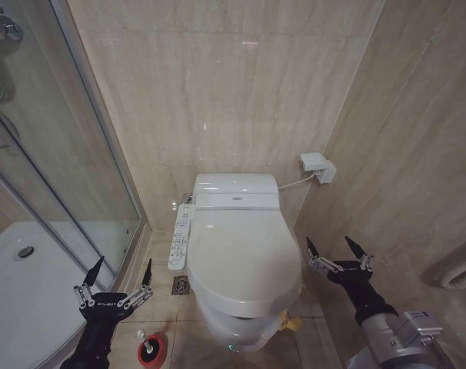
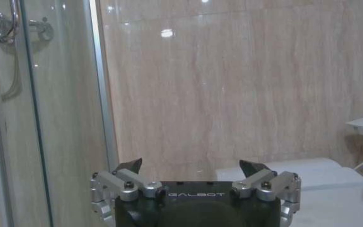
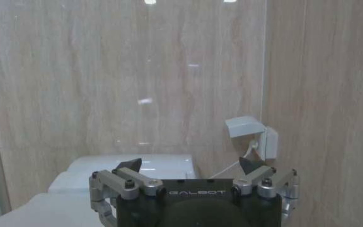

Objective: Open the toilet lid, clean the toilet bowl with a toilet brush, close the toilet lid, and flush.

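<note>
Beige marble-look wall tiles (image 1: 233, 92), glass shower screen (image 1: 56, 154) at left, white shower tray (image 1: 25, 284), floor drain (image 1: 180, 285), wall socket (image 1: 317, 166), ceiling-light glare on tiles.

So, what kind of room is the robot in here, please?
It looks like a small home or hotel bathroom. A floor toilet with its toilet lid down stands against a tiled wall, a glass shower enclosure with a white shower tray is beside it.

The toilet lid (image 1: 241, 257) is glossy white. Left of it on the floor, the toilet brush (image 1: 151, 350) sits in a red base with a dark centre. Behind the lid, the wall (image 1: 241, 92) is beige with pale streaks. My grippers are black and silver.
</note>
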### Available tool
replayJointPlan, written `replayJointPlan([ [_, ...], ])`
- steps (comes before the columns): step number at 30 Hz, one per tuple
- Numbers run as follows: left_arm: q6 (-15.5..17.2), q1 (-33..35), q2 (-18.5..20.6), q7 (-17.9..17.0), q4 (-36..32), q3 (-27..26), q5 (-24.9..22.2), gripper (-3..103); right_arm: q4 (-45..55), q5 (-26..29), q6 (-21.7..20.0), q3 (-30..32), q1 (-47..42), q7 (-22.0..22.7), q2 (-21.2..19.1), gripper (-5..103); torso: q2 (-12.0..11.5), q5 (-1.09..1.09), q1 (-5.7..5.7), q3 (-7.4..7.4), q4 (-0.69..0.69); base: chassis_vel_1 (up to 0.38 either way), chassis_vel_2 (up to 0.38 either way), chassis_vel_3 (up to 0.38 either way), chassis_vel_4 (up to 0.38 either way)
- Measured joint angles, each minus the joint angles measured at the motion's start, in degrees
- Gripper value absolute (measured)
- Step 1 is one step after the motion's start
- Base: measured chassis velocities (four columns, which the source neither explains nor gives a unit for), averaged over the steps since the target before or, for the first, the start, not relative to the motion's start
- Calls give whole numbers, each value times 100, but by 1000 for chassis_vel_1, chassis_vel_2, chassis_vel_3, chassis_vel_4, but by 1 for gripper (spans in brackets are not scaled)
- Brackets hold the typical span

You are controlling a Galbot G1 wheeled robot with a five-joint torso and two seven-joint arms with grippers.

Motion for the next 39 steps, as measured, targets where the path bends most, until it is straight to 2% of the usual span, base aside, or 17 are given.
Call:
replayJointPlan([
  [39, 0, 0, 0, 0, 0, 0, 0, 100, -3, -27, 23, -48, 136, 1, -9, 100, 0, 0, 0, 0, 0, 0, 0, 0, 0],
])
